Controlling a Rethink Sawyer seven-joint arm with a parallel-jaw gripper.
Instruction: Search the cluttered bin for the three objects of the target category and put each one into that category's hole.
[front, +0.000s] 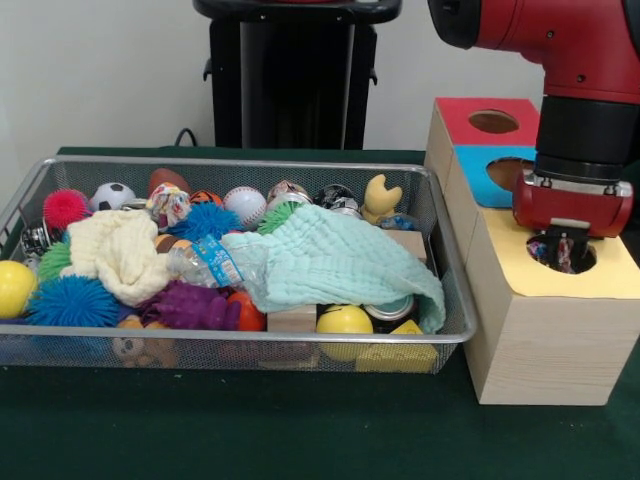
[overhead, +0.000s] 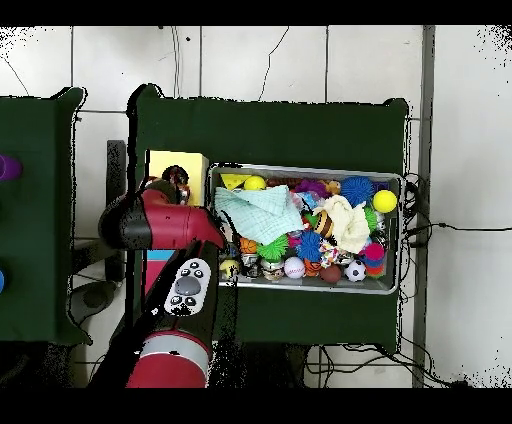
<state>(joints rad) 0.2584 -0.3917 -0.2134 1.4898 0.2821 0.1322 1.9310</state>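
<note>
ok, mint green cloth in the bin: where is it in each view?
Front view: mint green cloth is draped over the right half of the wire bin, towards the wooden box.
Overhead view: cloth lies at the bin's left end, upper part.
Shared landmark: the yellow-topped hole, on the cloth's side.

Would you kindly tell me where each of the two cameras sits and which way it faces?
Front view: raised, looking down at a slant across the table, facing the mesh bin, the wooden box with coloured holes and the pedestal; the red arm and its pincer over the yellow hole show.
Overhead view: above, looking straight down; arm from below.
Shared: bin, mint cloth, box.
</note>
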